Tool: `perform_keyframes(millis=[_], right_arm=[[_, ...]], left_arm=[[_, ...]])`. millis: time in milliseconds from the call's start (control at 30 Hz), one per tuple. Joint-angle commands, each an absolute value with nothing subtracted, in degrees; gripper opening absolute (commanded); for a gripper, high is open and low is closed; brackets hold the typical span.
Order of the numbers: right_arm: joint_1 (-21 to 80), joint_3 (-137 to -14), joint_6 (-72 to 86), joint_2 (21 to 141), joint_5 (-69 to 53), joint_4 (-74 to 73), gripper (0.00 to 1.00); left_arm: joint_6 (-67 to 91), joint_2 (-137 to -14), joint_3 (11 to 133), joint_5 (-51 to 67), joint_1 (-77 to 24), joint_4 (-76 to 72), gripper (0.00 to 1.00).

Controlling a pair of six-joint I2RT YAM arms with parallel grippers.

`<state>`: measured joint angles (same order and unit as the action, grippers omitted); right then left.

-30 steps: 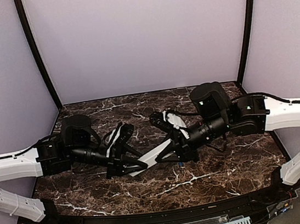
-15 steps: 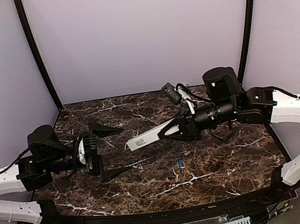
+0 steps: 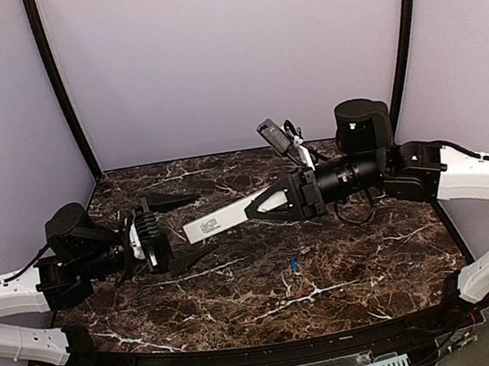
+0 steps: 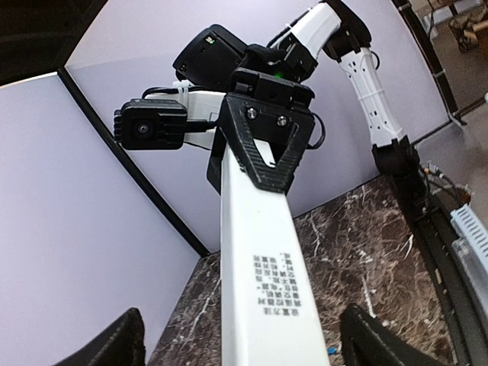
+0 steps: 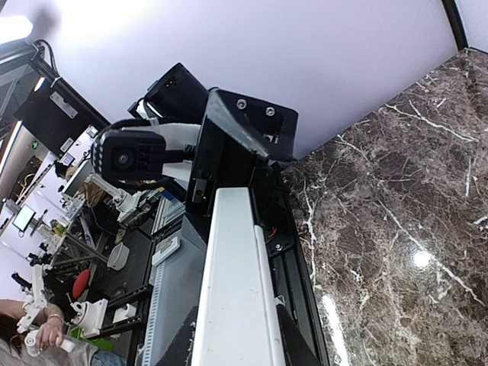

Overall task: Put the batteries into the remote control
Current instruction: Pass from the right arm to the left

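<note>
Over the polished brown marble table, I'm holding the slim white smooth-plastic remote control aloft. My right gripper is clenching one end, and my left gripper is standing wide, its fingers flanking the free end without touching. Gripped so far out, that slick bar is risking a pivot or slip if my left jaws are closing off-centre. The small blue cylindrical battery is lying on the glossy stone, well apart, and being round, it's likely rolling if nudged.
</note>
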<state>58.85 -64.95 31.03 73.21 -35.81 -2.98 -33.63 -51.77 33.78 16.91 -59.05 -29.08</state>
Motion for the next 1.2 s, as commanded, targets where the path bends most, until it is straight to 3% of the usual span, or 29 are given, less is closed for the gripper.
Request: perform_keyframes(millis=[0,167,333,467,633,867,1033,1100,1167], right_arm=[[58.7,-66.4,33.4,74.1,-39.5,3.5,0.00],[58.6,-65.9,34.1,74.3,-40.1,5.7,0.00],[58.7,-65.4,34.7,74.5,-40.4,6.7,0.00],[58.7,-65.3,34.9,74.6,-40.5,7.1,0.00],[58.7,-65.2,35.0,74.8,-40.1,6.9,0.00],[58.6,-64.9,35.6,75.3,-39.4,6.5,0.00],[58.6,-64.7,35.8,75.6,-38.9,6.2,0.00],[58.7,-64.7,35.9,75.7,-38.9,6.4,0.00],[58.6,-64.6,36.1,75.7,-39.1,6.6,0.00]], left_arm=[[-29.6,-52.0,33.0,21.5,-59.1,-34.7,0.68],[-28.9,-52.8,32.8,22.2,-59.2,-35.0,0.46],[-29.4,-52.9,33.1,22.8,-59.2,-34.2,0.41],[-29.7,-52.6,33.0,22.6,-59.1,-34.7,0.47],[-30.0,-52.4,33.0,22.9,-59.1,-34.9,0.31],[-30.9,-52.0,32.5,23.1,-59.2,-35.6,0.44],[-31.6,-51.6,32.2,23.8,-59.2,-36.0,0.47],[-31.9,-51.6,32.2,24.2,-59.2,-35.7,0.41],[-32.4,-51.6,32.0,24.2,-59.2,-35.3,0.25]])
